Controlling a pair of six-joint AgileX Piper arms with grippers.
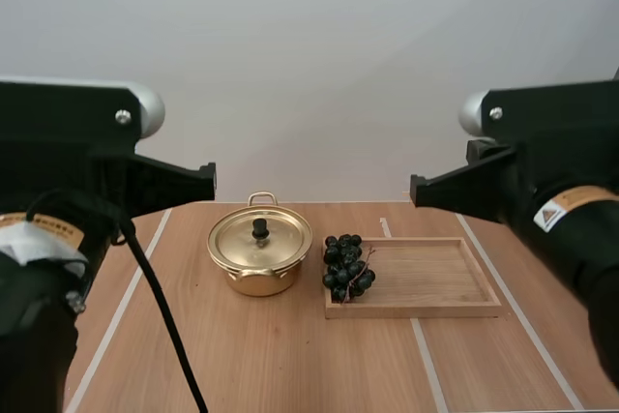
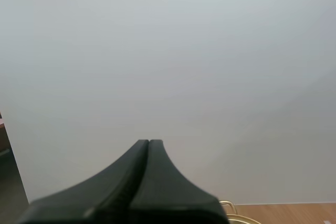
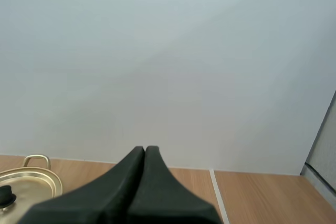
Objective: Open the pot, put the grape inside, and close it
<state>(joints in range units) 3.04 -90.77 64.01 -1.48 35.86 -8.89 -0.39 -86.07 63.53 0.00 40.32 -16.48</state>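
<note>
Left gripper point(image 2: 148, 142) and right gripper point(image 3: 145, 149) hang closed, empty. Lid point(image 1: 279, 241) sits on pot point(image 1: 257, 282), grapes point(image 1: 346, 266) on tray point(image 1: 435, 278). Every step remains.

COUNT | pot point(image 1: 256, 282): 1 | lid point(image 1: 279, 244): 1, with 1 black knob point(image 1: 259, 229) | bunch of grapes point(image 1: 346, 266): 1 | wooden tray point(image 1: 435, 280): 1 | table point(image 1: 290, 365): 1 | pincers: 2, left gripper point(image 2: 148, 141) and right gripper point(image 3: 145, 149)

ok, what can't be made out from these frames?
- Inside of the pot: high view, the lid covers it.
- Most of the pot: left wrist view, behind the shut left gripper and cut by the frame edge.
- Much of the pot: right wrist view, cut by the frame edge beside the shut right gripper.
</note>
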